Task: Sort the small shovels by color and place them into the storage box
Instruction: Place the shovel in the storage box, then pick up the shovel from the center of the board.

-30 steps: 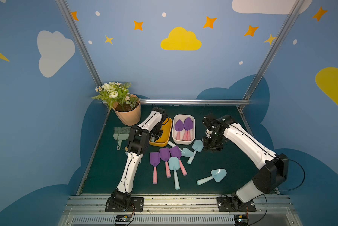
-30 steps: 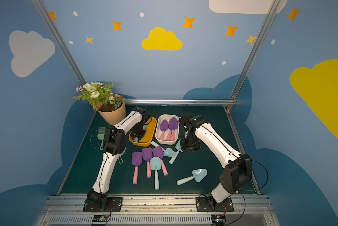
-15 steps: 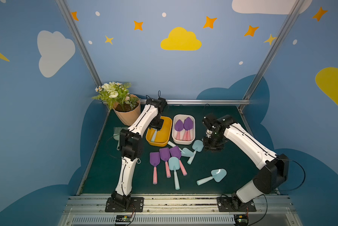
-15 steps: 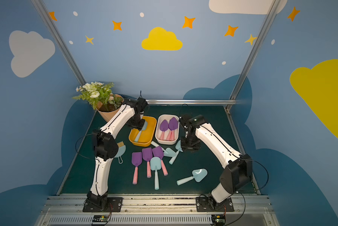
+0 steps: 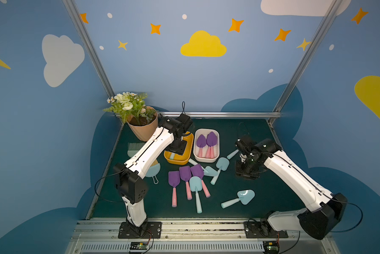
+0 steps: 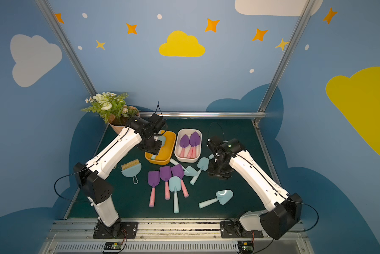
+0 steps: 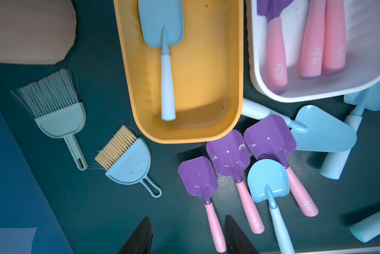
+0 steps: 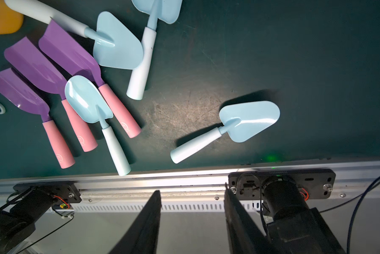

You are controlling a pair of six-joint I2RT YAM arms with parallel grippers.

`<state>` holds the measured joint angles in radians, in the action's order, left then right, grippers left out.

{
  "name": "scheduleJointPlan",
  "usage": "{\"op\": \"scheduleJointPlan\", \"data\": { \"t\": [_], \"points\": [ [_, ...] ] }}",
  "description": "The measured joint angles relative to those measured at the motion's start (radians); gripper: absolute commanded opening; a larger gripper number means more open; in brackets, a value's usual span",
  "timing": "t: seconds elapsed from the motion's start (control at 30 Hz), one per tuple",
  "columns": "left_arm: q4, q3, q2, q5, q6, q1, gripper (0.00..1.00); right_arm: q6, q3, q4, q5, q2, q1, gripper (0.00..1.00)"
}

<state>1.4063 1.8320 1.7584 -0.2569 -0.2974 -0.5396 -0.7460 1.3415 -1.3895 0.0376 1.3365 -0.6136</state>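
The yellow-orange storage box [image 5: 177, 162] holds one pale blue shovel [image 7: 162, 33]. Beside it the white storage box [image 5: 206, 160] holds purple shovels with pink handles [image 5: 211, 139]. My left gripper [image 5: 178, 147] hangs open and empty above the yellow box, and its fingertips [image 7: 148, 222] frame the mat. On the mat lie three purple shovels [image 5: 185, 173] side by side, with a blue shovel [image 5: 195, 183] across them. Two more blue shovels [image 5: 222, 163] lie near the white box, and another [image 5: 246, 196] lies alone. My right gripper [image 5: 247, 173] hovers open and empty right of the pile.
A peach flowerpot [image 5: 142, 129] with flowers stands at the back left. A grey-green brush [image 7: 52, 103] and a light blue brush [image 6: 130, 170] lie left of the yellow box, under my left arm. An aluminium rail [image 8: 184, 176] runs along the mat's front edge.
My left gripper has risen out of the yellow box and opened, leaving the blue shovel lying in it. The right arm has swung its elbow out to the right.
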Motion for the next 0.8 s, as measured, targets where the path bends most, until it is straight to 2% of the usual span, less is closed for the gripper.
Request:
{"op": "scheduleJointPlan", "data": {
  "t": [0.2,0.37,0.8],
  "points": [
    [-0.034,-0.237,-0.19,0.022,-0.065,-0.01,0.43,-0.084,-0.042,-0.014,-0.012,-0.026,-0.06,0.51],
    [-0.062,-0.369,-0.3,0.051,-0.113,-0.018,0.44,-0.145,-0.076,-0.011,-0.014,-0.045,-0.102,0.52],
    [-0.088,-0.509,-0.407,0.068,-0.185,-0.026,0.46,-0.295,-0.229,0.079,0.038,-0.108,-0.171,0.52]
  ]
}}
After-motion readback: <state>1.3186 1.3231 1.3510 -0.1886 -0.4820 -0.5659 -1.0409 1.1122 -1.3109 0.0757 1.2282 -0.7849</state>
